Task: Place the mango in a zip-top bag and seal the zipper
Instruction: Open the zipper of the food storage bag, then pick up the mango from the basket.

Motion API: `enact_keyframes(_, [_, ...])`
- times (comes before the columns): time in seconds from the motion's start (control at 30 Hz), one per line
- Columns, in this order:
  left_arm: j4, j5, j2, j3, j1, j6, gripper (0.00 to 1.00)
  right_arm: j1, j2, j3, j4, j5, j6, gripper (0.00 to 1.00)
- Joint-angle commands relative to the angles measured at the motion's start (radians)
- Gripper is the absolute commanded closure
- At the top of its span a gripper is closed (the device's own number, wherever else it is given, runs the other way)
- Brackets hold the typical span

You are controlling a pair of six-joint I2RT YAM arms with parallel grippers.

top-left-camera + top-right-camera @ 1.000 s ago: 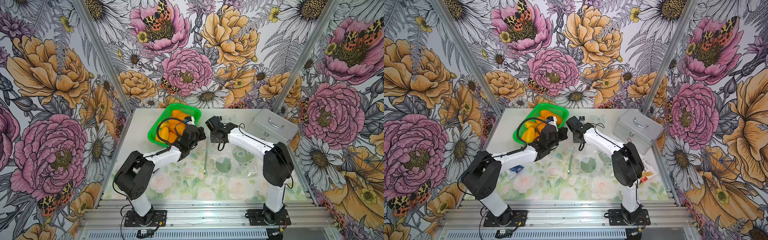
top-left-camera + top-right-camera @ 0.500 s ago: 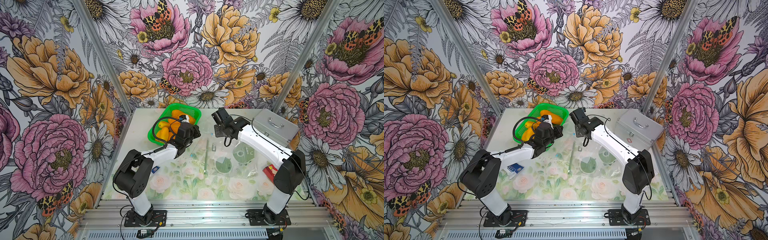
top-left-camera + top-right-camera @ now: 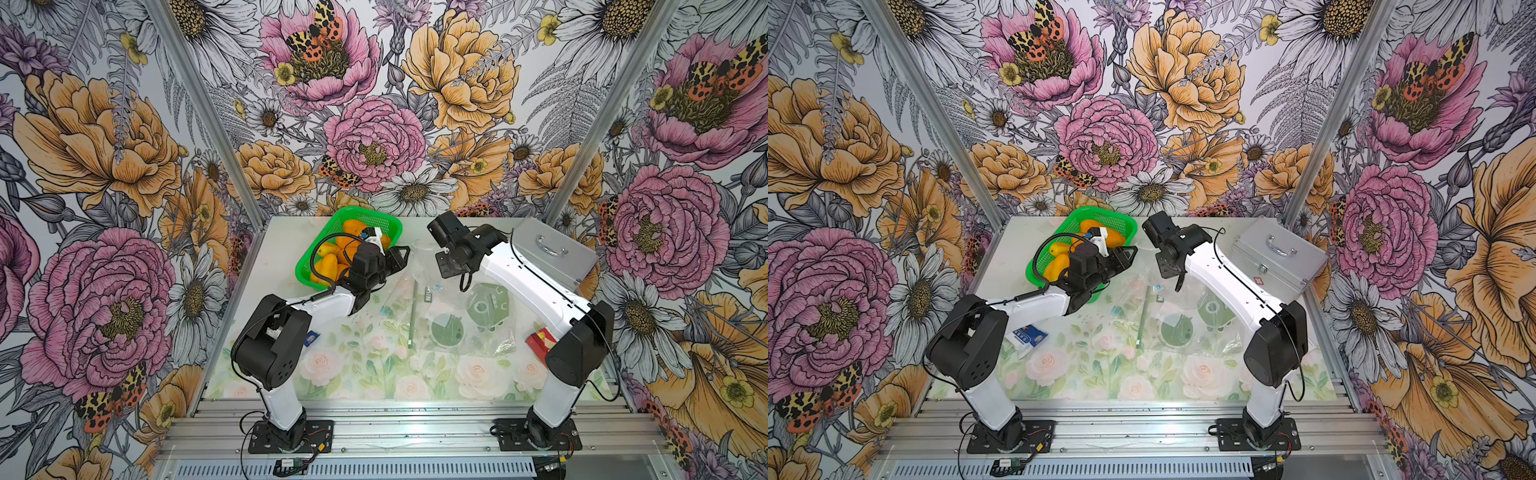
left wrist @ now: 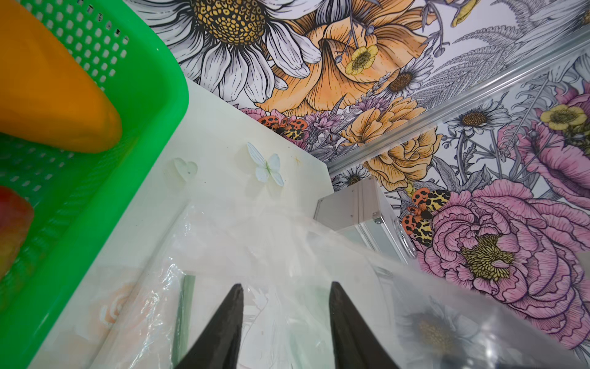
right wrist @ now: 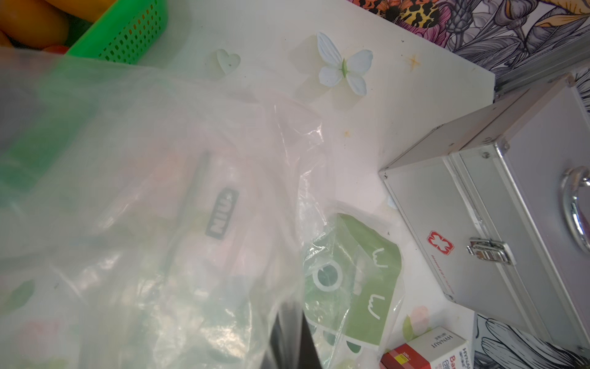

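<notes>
Left jaws half-spread over the zip-top bag (image 4: 230, 242); right jaws tight together on its film.

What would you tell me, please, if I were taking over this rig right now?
Left gripper: open, fingers apart at the bag film, next to the basket.
Right gripper: shut, apparently pinching the zip-top bag and lifting its edge.
Mangoes: all in the green basket, none picked.
Done: bag gripped on one side only; nothing inside it.
Left: open the mouth, pick a mango, put it in, press the zipper shut.
</notes>
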Motion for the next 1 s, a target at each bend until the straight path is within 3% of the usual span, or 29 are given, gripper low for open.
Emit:
enact_keyframes(0.0, [0.052,-0.021,-0.110,-0.050,0.015,0.018,0.51,-0.006,0.051,0.030,0.020,0.050,-0.017,1.00])
enact_keyframes(0.13, [-0.033,-0.140,-0.206,-0.108,0.035,0.060,0.48,-0.007,0.093,0.068,0.032,0.031,-0.027,1.00])
enact_keyframes(0.4, [-0.437,-0.368,-0.348,-0.096,0.116,0.209,0.33,-0.001,0.144,0.116,0.057,-0.044,-0.020,1.00])
enact_keyframes(0.5, [-0.578,-0.373,-0.348,-0.061,0.170,0.266,0.24,0.000,0.167,0.144,0.061,-0.072,-0.018,1.00])
enact_keyframes(0.67, [-0.741,-0.337,-0.291,0.020,0.261,0.386,0.20,0.000,0.202,0.181,0.059,-0.094,-0.014,1.00])
enact_keyframes(0.73, [-0.771,-0.278,-0.261,0.043,0.300,0.423,0.20,0.002,0.207,0.187,0.060,-0.096,-0.008,1.00])
enact_keyframes(0.97, [-0.869,-0.249,-0.096,0.142,0.358,0.551,0.10,0.000,0.214,0.191,0.060,-0.100,-0.002,1.00])
